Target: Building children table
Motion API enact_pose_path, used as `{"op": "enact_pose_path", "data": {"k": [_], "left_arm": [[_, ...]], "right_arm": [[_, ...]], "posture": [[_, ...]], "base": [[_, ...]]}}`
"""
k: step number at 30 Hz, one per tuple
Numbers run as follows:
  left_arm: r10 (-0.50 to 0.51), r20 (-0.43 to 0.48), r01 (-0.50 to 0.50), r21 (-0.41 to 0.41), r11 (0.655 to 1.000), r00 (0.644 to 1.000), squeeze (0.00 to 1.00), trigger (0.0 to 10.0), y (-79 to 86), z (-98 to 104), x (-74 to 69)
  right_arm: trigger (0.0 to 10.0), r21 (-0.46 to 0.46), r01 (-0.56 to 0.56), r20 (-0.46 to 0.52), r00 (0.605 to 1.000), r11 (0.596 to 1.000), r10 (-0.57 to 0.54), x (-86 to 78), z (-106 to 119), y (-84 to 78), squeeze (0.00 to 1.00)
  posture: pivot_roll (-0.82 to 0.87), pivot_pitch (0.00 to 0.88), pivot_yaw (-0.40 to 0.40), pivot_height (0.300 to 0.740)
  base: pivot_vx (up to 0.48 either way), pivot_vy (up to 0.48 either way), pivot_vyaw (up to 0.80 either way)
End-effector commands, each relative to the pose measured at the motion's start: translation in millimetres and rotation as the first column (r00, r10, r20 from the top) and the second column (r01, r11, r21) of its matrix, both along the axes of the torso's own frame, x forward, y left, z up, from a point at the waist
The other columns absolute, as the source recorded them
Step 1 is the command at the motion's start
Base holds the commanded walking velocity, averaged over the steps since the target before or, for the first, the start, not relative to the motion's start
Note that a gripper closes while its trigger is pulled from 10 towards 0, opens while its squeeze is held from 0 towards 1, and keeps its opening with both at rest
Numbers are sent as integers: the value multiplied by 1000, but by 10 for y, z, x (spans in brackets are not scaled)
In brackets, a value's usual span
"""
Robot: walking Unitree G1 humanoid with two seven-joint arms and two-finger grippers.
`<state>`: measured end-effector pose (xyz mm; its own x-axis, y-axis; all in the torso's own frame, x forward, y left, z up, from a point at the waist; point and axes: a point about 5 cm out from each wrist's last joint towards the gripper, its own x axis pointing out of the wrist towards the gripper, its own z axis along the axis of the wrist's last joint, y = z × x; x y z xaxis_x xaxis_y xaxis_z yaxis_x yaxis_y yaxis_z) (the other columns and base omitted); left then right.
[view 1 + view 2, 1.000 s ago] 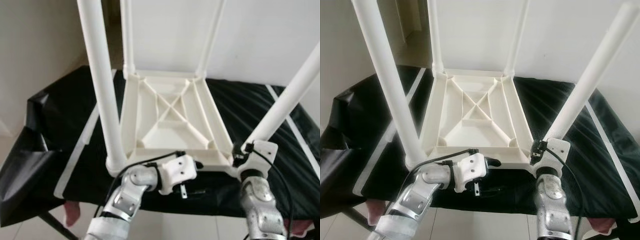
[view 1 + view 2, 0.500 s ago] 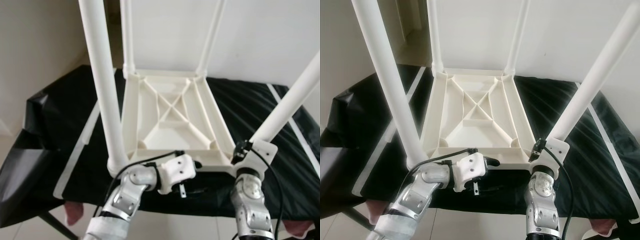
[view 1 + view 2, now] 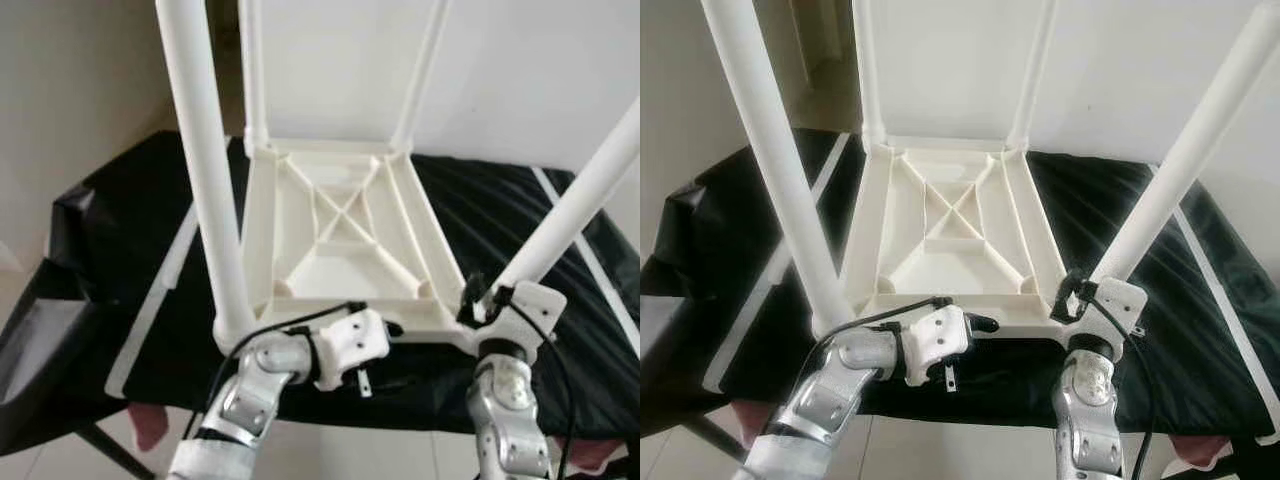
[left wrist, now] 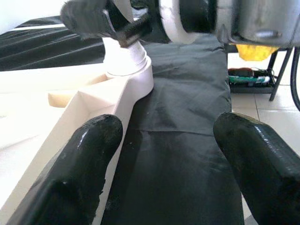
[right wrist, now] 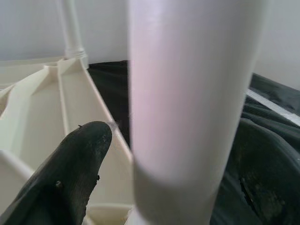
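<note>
We have the white children's table top (image 3: 950,235) lying upside down on the black cloth (image 3: 1140,230), ribbed underside up, long axis running 6 to 12 o'clock away from us. Four white legs stand in its corner sockets: two thin-looking far ones at 11 and 1, two near ones at 7 and 5.

Key relation: the near right leg (image 3: 1185,150) rises from its socket at about 5 o'clock and leans up and out toward 1–2 o'clock, not plumb like the near left leg (image 3: 775,160). Our right gripper (image 5: 178,173) is at that leg's base, fingers (image 5: 70,173) spread either side of the tube; in the right wrist view the leg sits between them with a gap showing on the one side, so we call it straddling, not clamped. Leg axis runs roughly across the gripper's closing line, which is what we want for a squeeze.

Left gripper (image 4: 164,164) is at the near edge of the top around 6–7 o'clock, pointing across toward 3 o'clock, fingers apart and holding nothing; one finger (image 4: 79,173) is right beside the frame edge.

Judgement: right arm is the nearer one by far. Next move probably is to close on the leg and seat or straighten it in the socket, with the left moving left toward the near left leg.
</note>
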<state>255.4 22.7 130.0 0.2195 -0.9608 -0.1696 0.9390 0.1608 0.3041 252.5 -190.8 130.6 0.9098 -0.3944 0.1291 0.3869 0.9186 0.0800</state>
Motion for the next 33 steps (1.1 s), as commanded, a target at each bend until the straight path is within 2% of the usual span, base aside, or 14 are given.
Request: {"op": "enact_pose_path", "data": {"k": [1, 2, 4, 5, 6, 8, 11, 12, 15, 16, 21, 27, 31, 33], "left_arm": [[7, -57, -10, -46, 999, 998, 0, 10000, 175, 71, -9], [7, -57, -10, -46, 999, 998, 0, 10000, 175, 71, -9], [-10, -101, 5, -53, 999, 995, 0, 10000, 353, 126, -13], [-10, -101, 5, -53, 999, 995, 0, 10000, 353, 126, -13], [-5, -109, 2, -28, 1000, 994, 0, 10000, 480, 129, -16], [7, -106, -9, -11, 1000, 994, 0, 10000, 560, 124, -1], [76, -117, -74, 21, 997, 990, 0, 10000, 723, 103, 87], [76, -117, -74, 21, 997, 990, 0, 10000, 723, 103, 87], [138, -113, -128, 91, 987, 984, 0, 10000, 1005, 101, 132], [138, -113, -128, 91, 987, 984, 0, 10000, 1005, 101, 132], [169, -113, -158, 103, 982, 979, 0, 10000, 1205, 184, 124], [139, -186, -109, 162, 981, 973, 0, 10000, 1314, 121, -42], [128, -250, -74, 212, 974, 960, 0, 10000, 1393, 44, -212], [139, -259, -79, 230, 970, 956, 0, 10000, 1428, 25, -236]], "right_arm": [[10000, -10, -27, 7, 1000, 1000, 27, -30, -3, -15, 0], [10000, -10, -27, 7, 1000, 1000, 27, -30, -3, -15, 0], [10000, -6, -61, 16, 998, 998, 61, -15, 4, 11, 0], [10000, -6, -61, 16, 998, 998, 61, -15, 4, 11, 0], [10000, 8, -93, 19, 995, 996, 93, 5, 6, 53, 0], [10000, -7, -101, 14, 995, 995, 101, 12, 5, 69, 0], [10000, -10, -96, 9, 995, 995, 96, 23, -10, 69, 0], [10000, -10, -96, 9, 995, 995, 96, 23, -10, 69, 0], [10000, -12, -97, 4, 995, 995, 97, 46, -22, 60, 0], [10000, -12, -97, 4, 995, 995, 97, 46, -22, 60, 0], [10000, -14, -94, 8, 995, 995, 94, 73, -16, 31, 0], [10000, -3, -85, 14, 996, 996, 85, 93, -16, 29, 0], [10000, 4, -80, 14, 997, 997, 80, 101, -28, 33, 0], [10000, 5, -79, 13, 997, 997, 79, 105, -30, 33, 0]], "posture": [[-9, 0, -65, 740], [-9, 0, -65, 740], [-8, 0, -63, 740], [-8, 0, -63, 740], [-8, 0, -60, 740], [-9, 0, -60, 740], [-6, 0, -63, 740], [-6, 0, -63, 740], [-1, 0, -66, 740], [-1, 0, -66, 740], [6, 0, -69, 740], [14, 0, -61, 740], [18, 0, -59, 740], [21, 0, -60, 740]], "base": [[0, 0, 0], [0, 0, 0], [0, 0, 0], [0, 0, 0], [0, 0, 0], [0, 0, 0], [0, 0, 0], [0, 0, 0], [0, 0, 0], [0, 0, 0], [0, 0, 0], [0, 0, 0], [0, 0, 0], [0, 0, 0]]}}
